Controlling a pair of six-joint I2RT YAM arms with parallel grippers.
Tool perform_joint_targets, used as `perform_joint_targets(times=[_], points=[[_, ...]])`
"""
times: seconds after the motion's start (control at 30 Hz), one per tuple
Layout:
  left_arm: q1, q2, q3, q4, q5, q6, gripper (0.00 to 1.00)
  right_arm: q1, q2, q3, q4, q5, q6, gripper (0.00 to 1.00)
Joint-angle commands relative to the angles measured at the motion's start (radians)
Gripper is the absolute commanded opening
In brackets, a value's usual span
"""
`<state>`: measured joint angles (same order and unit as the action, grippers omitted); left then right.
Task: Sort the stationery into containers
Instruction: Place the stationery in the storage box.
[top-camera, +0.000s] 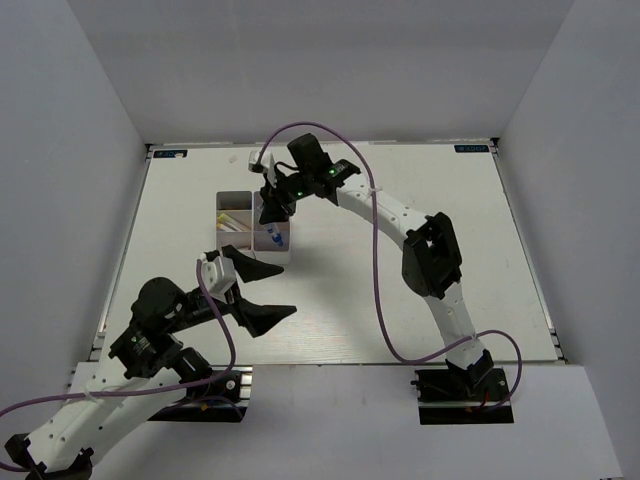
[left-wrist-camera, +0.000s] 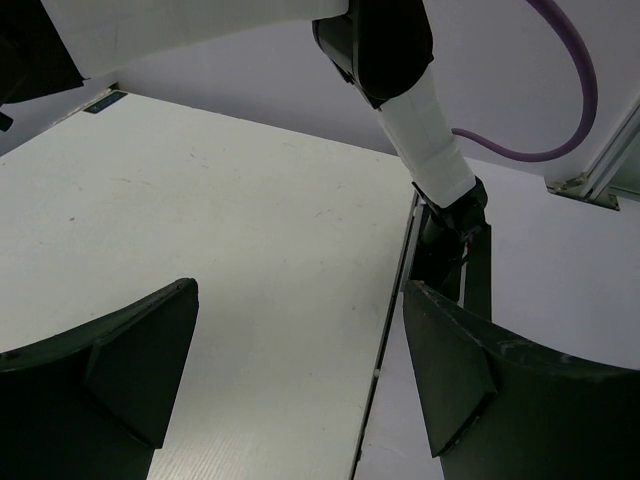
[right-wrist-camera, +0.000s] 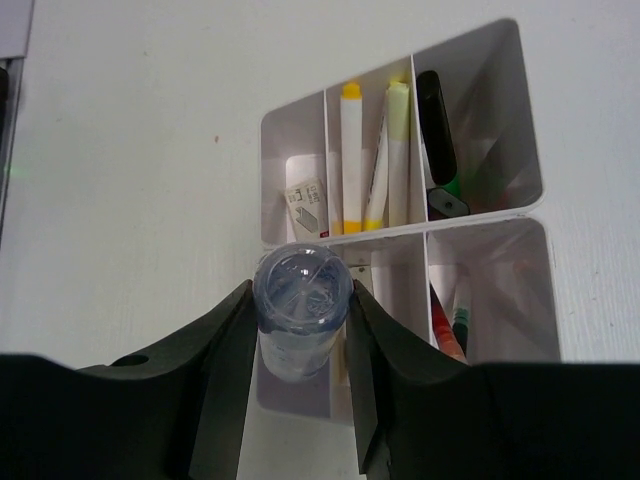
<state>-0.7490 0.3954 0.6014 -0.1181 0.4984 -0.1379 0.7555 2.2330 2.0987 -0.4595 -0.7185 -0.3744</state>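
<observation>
My right gripper (top-camera: 272, 215) is shut on the clear blue-tipped tube (right-wrist-camera: 302, 300) and holds it tilted over the white six-compartment organizer box (right-wrist-camera: 530, 120). The tube's tip (top-camera: 276, 238) sits at the box's near right compartment. The box (top-camera: 222, 200) holds yellow and white pens (right-wrist-camera: 351, 150), a black highlighter with a green cap (right-wrist-camera: 437, 140), red and teal pens (right-wrist-camera: 455, 320) and a beige eraser (right-wrist-camera: 305, 195). My left gripper (top-camera: 290, 291) is open and empty, just in front of the box, its fingers (left-wrist-camera: 140, 350) wide apart above the bare table.
The right arm's base (left-wrist-camera: 450, 220) stands at the table's near edge (left-wrist-camera: 390, 330). White walls enclose the table on three sides. A purple cable (top-camera: 380, 290) loops over the right arm.
</observation>
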Motion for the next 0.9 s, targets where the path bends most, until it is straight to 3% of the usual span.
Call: perform_joint_targets(times=[0.0, 0.1, 0.17, 0.2, 0.27, 0.3, 0.43, 0.53, 0.87], points=[[0.005, 0.011, -0.003, 0.009, 0.000, 0.012, 0.93, 0.008, 0.008, 0.053, 0.059, 0.051, -0.011, 0.00], [0.005, 0.011, -0.003, 0.009, 0.000, 0.012, 0.93, 0.022, 0.017, 0.055, 0.044, 0.060, -0.044, 0.00], [0.005, 0.011, -0.003, 0.009, 0.000, 0.012, 0.93, 0.025, 0.020, 0.044, 0.030, 0.068, -0.055, 0.06], [0.005, 0.011, -0.003, 0.009, 0.000, 0.012, 0.93, 0.030, 0.017, 0.041, 0.025, 0.067, -0.072, 0.10], [0.005, 0.011, -0.003, 0.009, 0.000, 0.012, 0.93, 0.042, 0.011, 0.024, 0.013, 0.074, -0.087, 0.28], [0.005, 0.011, -0.003, 0.009, 0.000, 0.012, 0.93, 0.047, 0.008, 0.020, 0.002, 0.083, -0.110, 0.42], [0.005, 0.011, -0.003, 0.009, 0.000, 0.012, 0.93, 0.071, -0.012, -0.020, -0.001, 0.113, -0.138, 0.56], [0.005, 0.011, -0.003, 0.000, 0.000, 0.021, 0.93, 0.077, -0.026, -0.048, -0.001, 0.123, -0.143, 0.61], [0.005, 0.002, -0.003, -0.009, -0.027, 0.030, 0.93, 0.067, -0.211, -0.166, 0.025, 0.209, -0.126, 0.64]])
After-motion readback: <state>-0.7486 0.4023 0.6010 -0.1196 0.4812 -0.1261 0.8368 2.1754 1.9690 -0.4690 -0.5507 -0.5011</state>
